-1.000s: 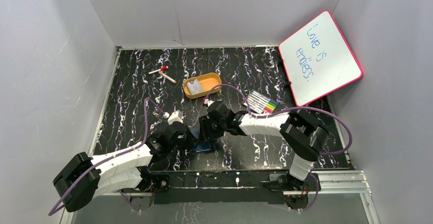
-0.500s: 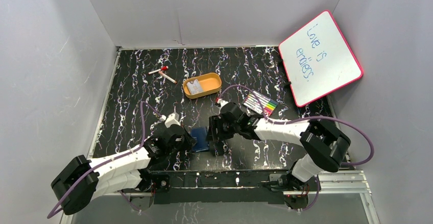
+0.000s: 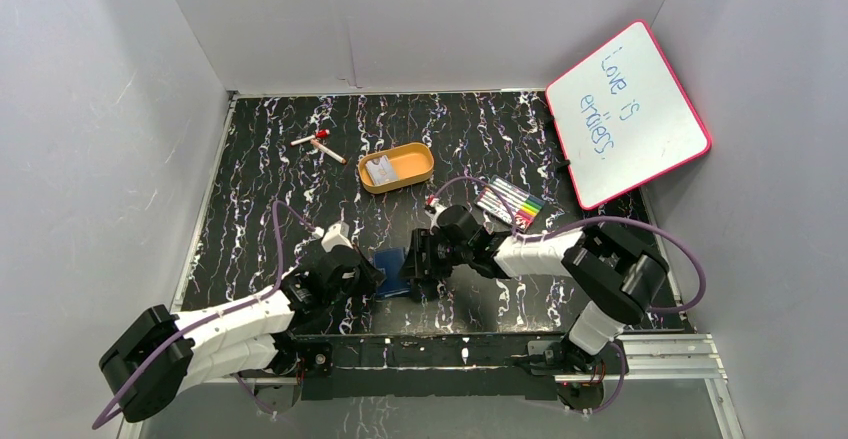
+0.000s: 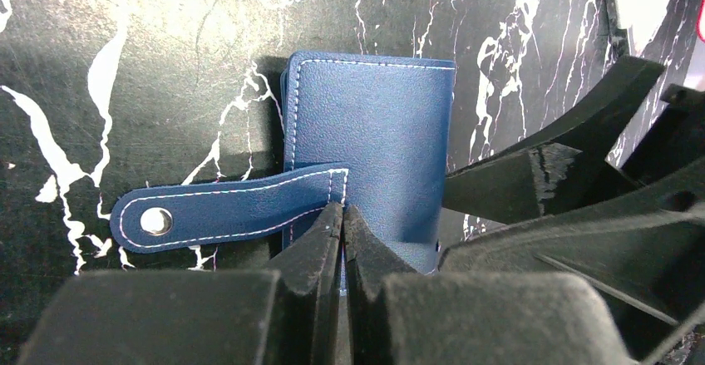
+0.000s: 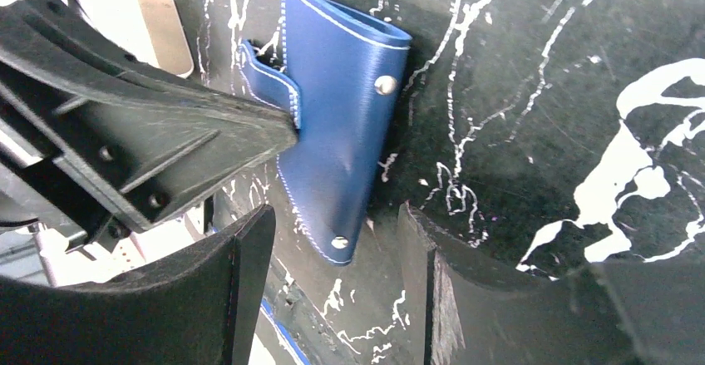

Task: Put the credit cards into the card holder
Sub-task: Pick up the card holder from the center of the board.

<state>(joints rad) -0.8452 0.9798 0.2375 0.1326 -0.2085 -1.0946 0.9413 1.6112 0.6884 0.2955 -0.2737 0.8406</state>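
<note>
White/blk arms [image 3: 235, 314], purple cables [image 3: 276, 239]; fingers [image 5: 166, 145] prob. scuffed.

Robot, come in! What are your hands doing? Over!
Left gripper shut on card holder. Right gripper open, close by. Credit cards in orange tray, not yet in holder.

The wallet [image 3: 390, 271], a second ago mostly hidden under the two wrists, now shows in the same spot, its blue face in plain sight between the grippers. The left gripper [image 4: 342, 215] is drawn slightly back toward its base and, as far as the overhead view allows, looks lower. The right gripper [image 5: 332, 232] stands farther right than a second ago, and the right elbow [image 3: 612, 267], swung wide to the right half a second ago, is tucked back in.
</note>
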